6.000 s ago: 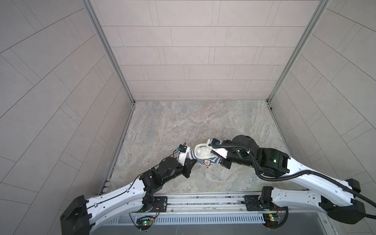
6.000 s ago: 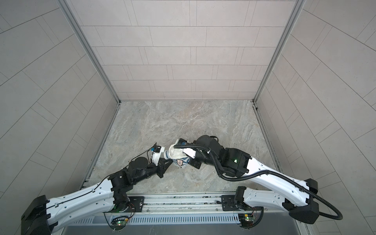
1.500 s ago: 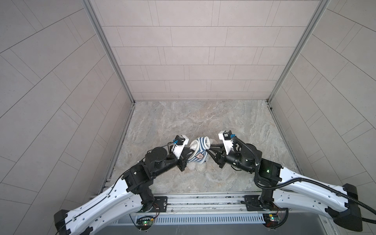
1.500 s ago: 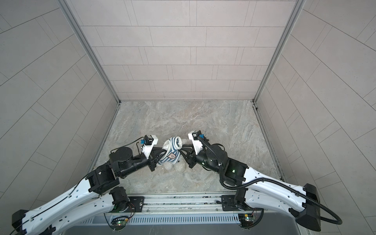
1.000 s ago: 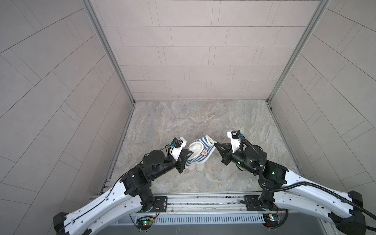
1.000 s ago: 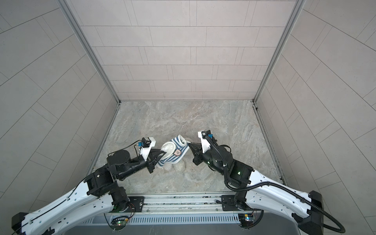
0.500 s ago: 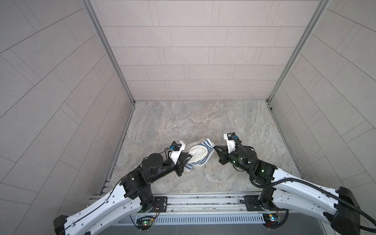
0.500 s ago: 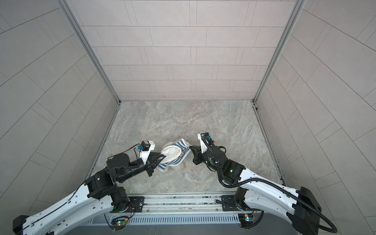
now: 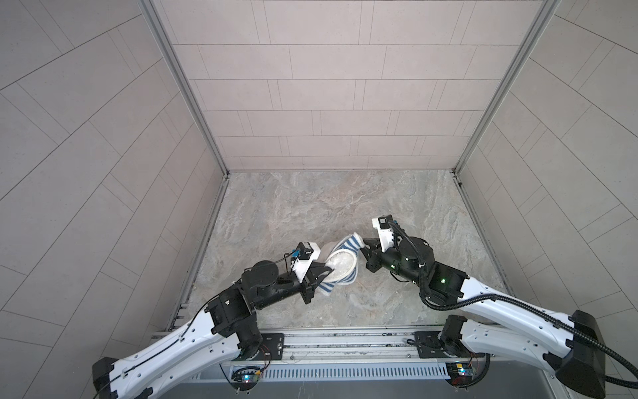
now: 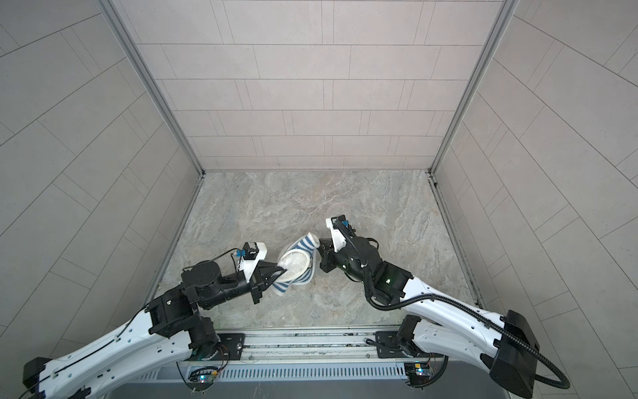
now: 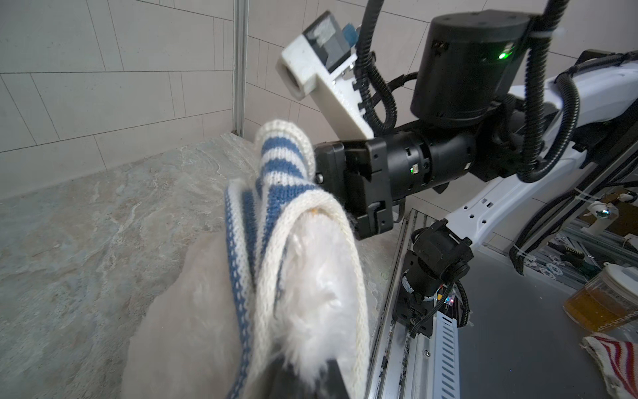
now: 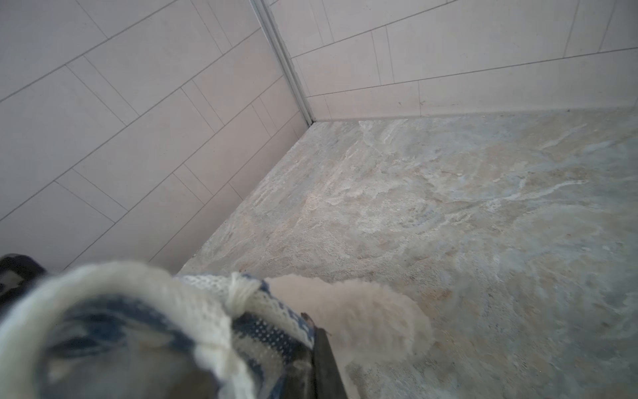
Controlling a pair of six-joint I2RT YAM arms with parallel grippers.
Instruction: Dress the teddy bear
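Observation:
The teddy bear (image 9: 341,265) (image 10: 295,264), white and fluffy, lies low over the marble table between both arms, partly inside a blue-and-white striped shirt (image 9: 348,243) (image 10: 305,244). My left gripper (image 9: 319,273) (image 10: 278,268) is shut on the white fur inside the shirt's opening, at the bear's near left side. My right gripper (image 9: 362,247) (image 10: 319,247) is shut on the shirt's far right end. In the left wrist view the shirt (image 11: 276,172) wraps the bear's fur (image 11: 310,276). The right wrist view shows knit (image 12: 138,311) and fur (image 12: 362,311) beside one dark finger (image 12: 324,362). The bear's face is hidden.
Tiled walls close in the table (image 9: 310,207) on three sides. A metal rail (image 9: 345,340) runs along its front edge. Beyond that rail, in the left wrist view, stand a jar of amber liquid (image 11: 604,300) and a red-striped cloth (image 11: 618,359).
The bear and shirt have sunk a little toward the table. My right gripper has drawn closer to the left one. Both grips have held.

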